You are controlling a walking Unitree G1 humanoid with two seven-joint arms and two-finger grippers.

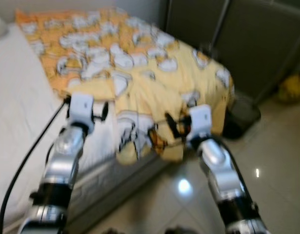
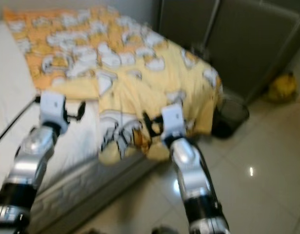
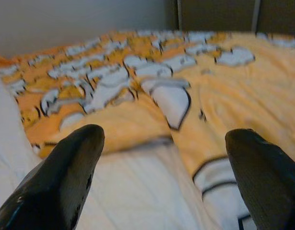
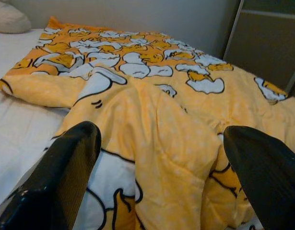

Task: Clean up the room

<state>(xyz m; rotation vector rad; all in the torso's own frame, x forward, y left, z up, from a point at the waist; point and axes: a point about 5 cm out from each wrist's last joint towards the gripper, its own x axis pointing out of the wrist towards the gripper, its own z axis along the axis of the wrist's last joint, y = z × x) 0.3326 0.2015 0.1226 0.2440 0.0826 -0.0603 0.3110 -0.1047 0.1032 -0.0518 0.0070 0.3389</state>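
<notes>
Seemingly poised to straighten bedding, both silver arms reach over a bed in the blurred left eye view. The left tool hovers above the white mattress sheet; the right tool sits at the drooping corner of the rumpled yellow-orange cartoon-print quilt, likely the thing to tidy. A black mesh bin stands on the floor beyond the right tool.

Right eye view: the same scene, both arms apart, quilt corner hanging off the bed edge.

Left wrist view: black fingers spread wide, empty, quilt edge just ahead.

Right wrist view: fingers also spread, quilt folds bunched between and beyond them, ungripped.

No readable writing or brand anywhere.
</notes>
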